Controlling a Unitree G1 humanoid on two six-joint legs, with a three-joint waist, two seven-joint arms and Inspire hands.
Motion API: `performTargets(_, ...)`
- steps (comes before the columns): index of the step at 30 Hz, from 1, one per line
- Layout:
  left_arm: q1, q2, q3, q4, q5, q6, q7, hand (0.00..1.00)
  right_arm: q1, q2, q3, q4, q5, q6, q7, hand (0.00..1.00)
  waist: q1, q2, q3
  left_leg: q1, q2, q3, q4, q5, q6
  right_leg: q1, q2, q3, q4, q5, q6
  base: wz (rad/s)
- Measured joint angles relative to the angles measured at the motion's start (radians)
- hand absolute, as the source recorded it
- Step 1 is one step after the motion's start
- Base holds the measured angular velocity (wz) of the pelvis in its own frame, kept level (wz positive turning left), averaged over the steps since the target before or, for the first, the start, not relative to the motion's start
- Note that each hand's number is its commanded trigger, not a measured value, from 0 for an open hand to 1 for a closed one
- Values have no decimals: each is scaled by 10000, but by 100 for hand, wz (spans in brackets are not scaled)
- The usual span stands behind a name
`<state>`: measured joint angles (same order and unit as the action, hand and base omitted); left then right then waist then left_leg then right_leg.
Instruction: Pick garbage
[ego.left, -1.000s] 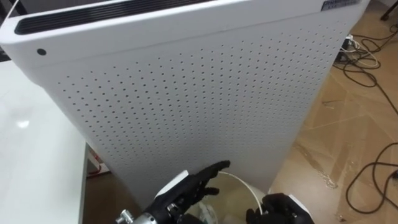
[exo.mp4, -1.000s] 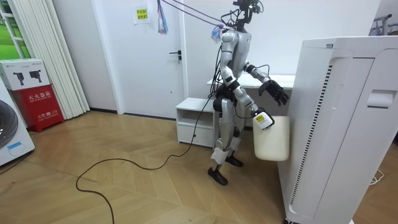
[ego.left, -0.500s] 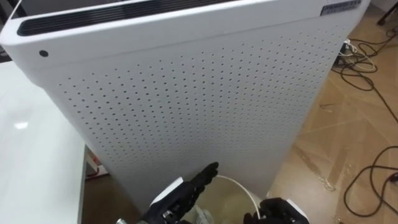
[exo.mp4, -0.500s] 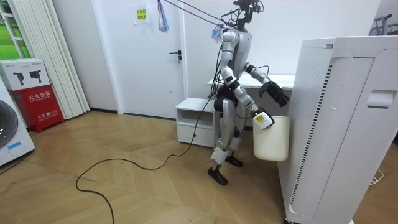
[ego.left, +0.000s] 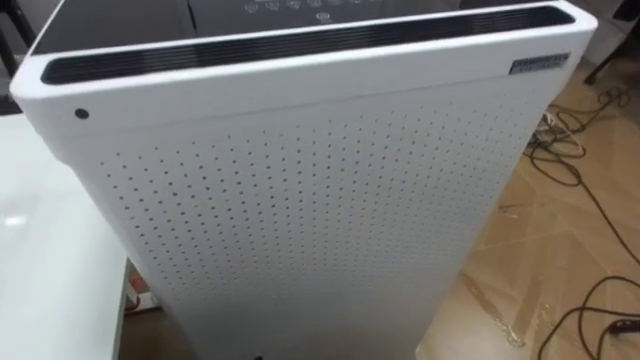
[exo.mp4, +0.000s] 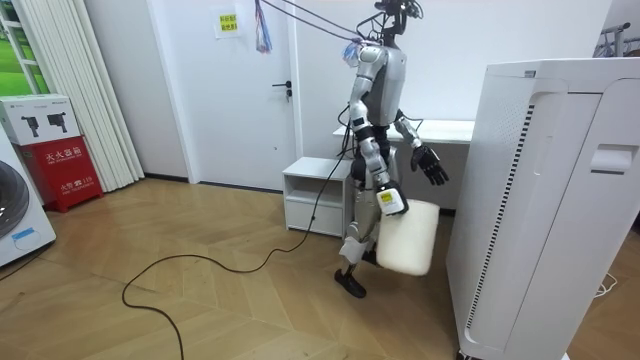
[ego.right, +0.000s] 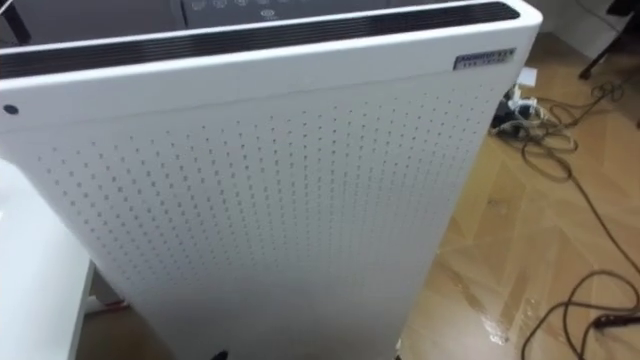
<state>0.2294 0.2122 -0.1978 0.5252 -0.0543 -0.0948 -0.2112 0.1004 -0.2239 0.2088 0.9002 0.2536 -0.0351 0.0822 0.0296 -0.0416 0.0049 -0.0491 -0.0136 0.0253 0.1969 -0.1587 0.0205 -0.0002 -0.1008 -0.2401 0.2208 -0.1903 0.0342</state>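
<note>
In the room view I stand between a low white cabinet and a tall white perforated appliance (exo.mp4: 540, 200), turned towards the appliance. My right hand (exo.mp4: 390, 200) hangs at hip height, curled on the rim of a cream waste bin (exo.mp4: 408, 240). The bin hangs tilted beside my legs, a short way off the appliance. My left hand (exo.mp4: 430, 165) is held out at waist height with straight, spread fingers and nothing in it. Both eye views look down on the appliance's front panel (ego.left: 300, 210) and its dark top vent (ego.left: 300, 45).
A white table (ego.left: 50, 270) lies at my left, against the wall behind me (exo.mp4: 440, 128). Dark cables (ego.left: 590, 150) trail over the wooden floor right of the appliance. The low white cabinet (exo.mp4: 315, 195) and a red box (exo.mp4: 60, 150) stand further off.
My body has turned and the bin has swung away from the appliance towards the room view's left, now tilted. My left arm has dropped lower. Both hands have slipped below the eye view, which has tipped upward.
</note>
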Motion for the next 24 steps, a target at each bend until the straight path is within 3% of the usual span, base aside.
performTargets(2, -159, -115, -9, 692, -242, -305, 91, 0, 29, -12, -124, 487, 151, 0, -71, 100, 6, 57, -62, 146, 17, 90, -70, -12, -20, 74, 34, 158, -9, -2, 3, -14)
performTargets(4, -320, -178, -2, 1212, -245, -375, 144, 0, 33, 3, -245, 707, 245, -9, -58, 100, -9, 53, -54, 268, 37, 197, -92, -17, -28, 144, 60, 233, -14, 0, 0, -17)
performTargets(11, -420, -367, 95, 2154, -302, -484, 335, 0, 567, 305, -807, 940, 276, -372, -66, 100, -33, 136, -80, 703, 134, 446, -274, -72, -105, 376, 204, 530, -187, 6, -10, -12)
performTargets(18, -423, -504, 510, 2799, -305, -661, 317, 0, 571, 580, -1521, 1560, 245, -501, -28, 100, -63, 170, -74, 774, 201, 566, -312, -100, -151, 371, 271, 650, -234, 4, -49, -7)
performTargets(24, -617, -650, 888, 4087, -640, -656, 304, 0, 462, 712, -1939, 2331, 253, -600, -37, 100, -285, 157, -71, 1138, 199, 610, -356, -121, -185, 761, 291, 810, -468, 8, -66, -9)
